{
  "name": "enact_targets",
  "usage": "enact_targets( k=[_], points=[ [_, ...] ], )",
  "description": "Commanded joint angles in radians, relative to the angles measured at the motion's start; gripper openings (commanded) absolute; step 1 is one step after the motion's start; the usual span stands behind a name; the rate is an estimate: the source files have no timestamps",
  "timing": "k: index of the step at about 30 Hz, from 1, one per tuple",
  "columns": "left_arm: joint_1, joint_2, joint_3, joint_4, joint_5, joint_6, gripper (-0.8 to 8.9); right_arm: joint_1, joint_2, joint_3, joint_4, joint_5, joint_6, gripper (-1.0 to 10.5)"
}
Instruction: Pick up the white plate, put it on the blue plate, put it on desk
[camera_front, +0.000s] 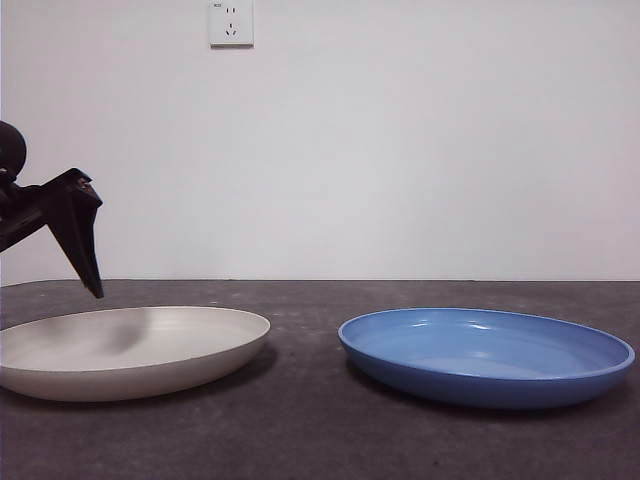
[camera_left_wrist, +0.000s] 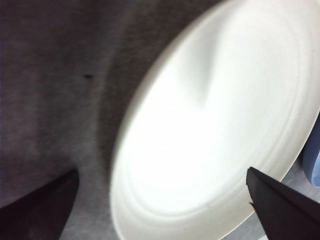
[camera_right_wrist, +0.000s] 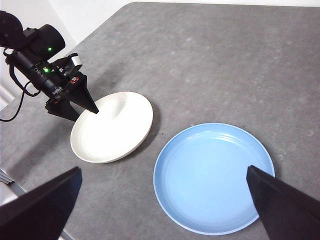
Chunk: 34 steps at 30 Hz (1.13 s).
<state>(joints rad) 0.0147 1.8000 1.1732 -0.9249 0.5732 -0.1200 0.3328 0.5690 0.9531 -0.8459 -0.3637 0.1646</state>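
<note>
Left gripper (camera_front: 88, 262) above matte cream round plate's (camera_front: 130, 350) left rim, fingers spread wide, empty; shallow rim risks slipping free.

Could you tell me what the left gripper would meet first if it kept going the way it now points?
Most likely the round matte off-white plate: the left gripper, jaws open, points down at its near rim. Exact contact depth is unclear.

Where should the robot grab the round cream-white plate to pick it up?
Probably by its thin raised rim, on the edge where the left gripper already hovers. The round cream-white plate lies flat and wide on the dark grey desk, so open jaws could straddle only the rim.
</note>
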Motion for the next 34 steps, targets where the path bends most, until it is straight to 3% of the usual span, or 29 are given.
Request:
enact_targets(
  k=[1, 6, 10, 21, 34],
  points=[
    [-0.006, 0.021, 0.017, 0.005, 0.002, 0.015, 4.97, 0.003, 0.002, 0.019, 0.011, 0.002, 0.007, 5.7],
    [-0.01, 0.021, 0.017, 0.003, -0.021, 0.015, 2.51, 0.003, 0.002, 0.019, 0.011, 0.002, 0.008, 5.7],
    [-0.01, 0.021, 0.017, -0.002, -0.062, 0.015, 2.34, 0.003, 0.002, 0.019, 0.011, 0.002, 0.008, 5.7],
    [-0.01, 0.065, 0.017, 0.009, -0.069, 0.02, 0.13, 0.003, 0.002, 0.019, 0.01, -0.002, 0.011, 5.7],
    [-0.014, 0.069, 0.063, -0.031, -0.08, 0.027, 0.07, 0.003, 0.002, 0.019, 0.007, -0.003, 0.012, 5.7]
  ],
)
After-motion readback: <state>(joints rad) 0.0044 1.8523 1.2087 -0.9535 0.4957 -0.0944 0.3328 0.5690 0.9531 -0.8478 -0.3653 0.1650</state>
